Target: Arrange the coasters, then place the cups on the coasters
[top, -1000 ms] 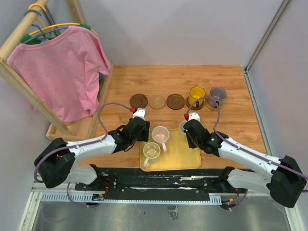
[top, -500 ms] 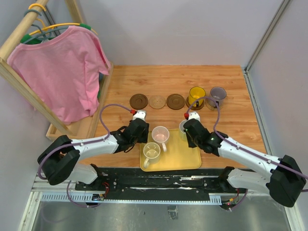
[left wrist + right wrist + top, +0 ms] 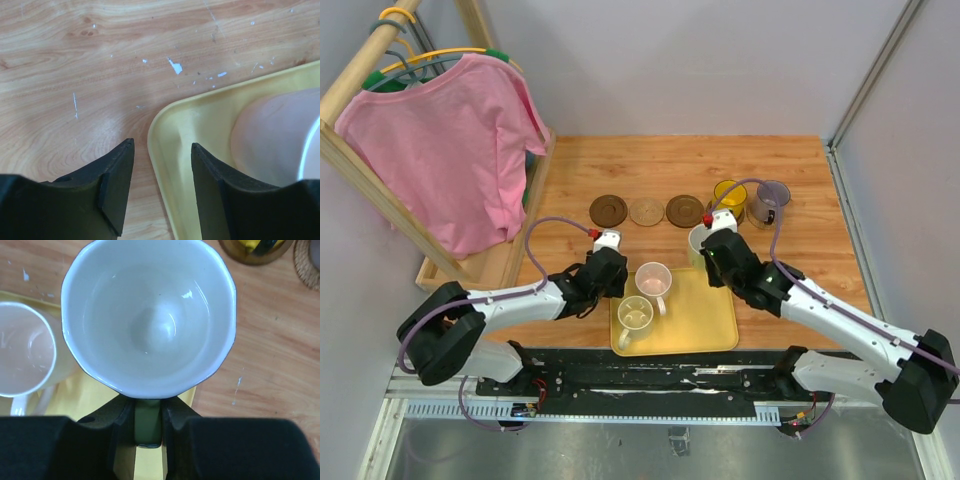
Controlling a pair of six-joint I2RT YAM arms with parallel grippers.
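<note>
White-green cup raised from tray, handle pinched by right claw.

Three flat round discs lie in a row near the tabletop's far edge: the left dark brown coaster, the tan coaster and the right dark brown coaster. Just right of them, the yellow cup and the grey-purple cup each stand on a coaster. The pink cup and the cream cup stand upright on the yellow tray. The white cup sits upright over the tray's far right corner, and the right gripper pinches its green handle.

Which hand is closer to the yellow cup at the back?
Right. The right hand, holding a white cup by its handle, sits just left of the yellow cup, nearer the robot. The left hand hangs open over the left edge of the yellow tray, much farther away.
</note>
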